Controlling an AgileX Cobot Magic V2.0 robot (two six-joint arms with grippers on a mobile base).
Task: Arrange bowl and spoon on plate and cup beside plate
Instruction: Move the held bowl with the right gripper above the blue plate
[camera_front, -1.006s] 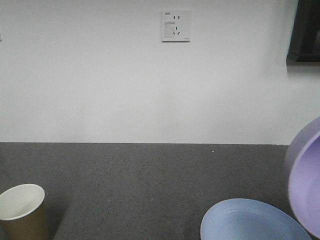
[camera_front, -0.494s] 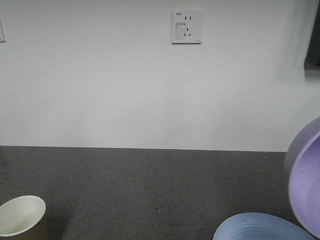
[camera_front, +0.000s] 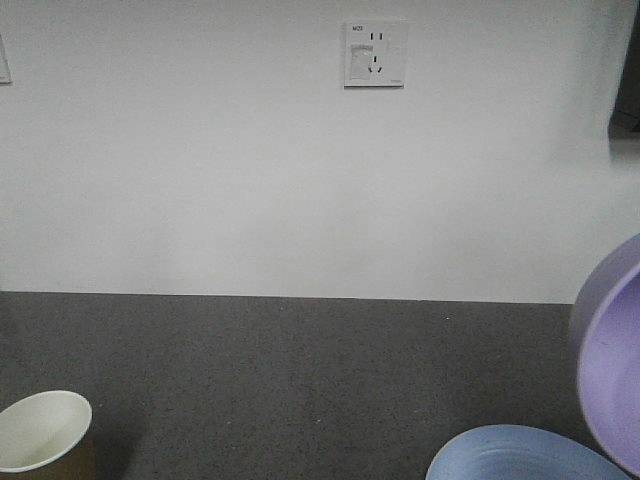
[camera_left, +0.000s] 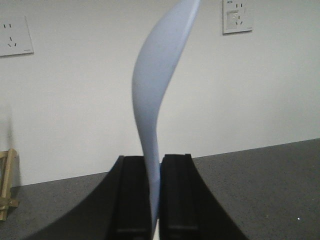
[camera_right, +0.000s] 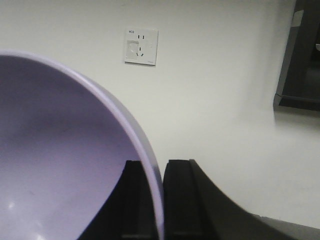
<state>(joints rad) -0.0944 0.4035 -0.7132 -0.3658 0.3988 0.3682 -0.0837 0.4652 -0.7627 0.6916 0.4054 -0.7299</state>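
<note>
My left gripper is shut on the pale blue-white spoon, which stands upright with its scoop rising out of the top of the left wrist view. The rim of the lavender bowl is clamped in my shut right gripper. The bowl hangs tilted on its side at the right edge of the front view, above the light blue plate on the dark counter. The brown paper cup stands at the bottom left. Neither gripper shows in the front view.
A white wall with a power socket rises behind the dark grey counter. A dark frame hangs at the right of the wall. A wooden rack stands at the far left in the left wrist view.
From one second ago to half a second ago the front view shifted: socket, plate and cup slid right and lower in frame. Since then nothing visibly moved. The bowl stays held at the right edge.
</note>
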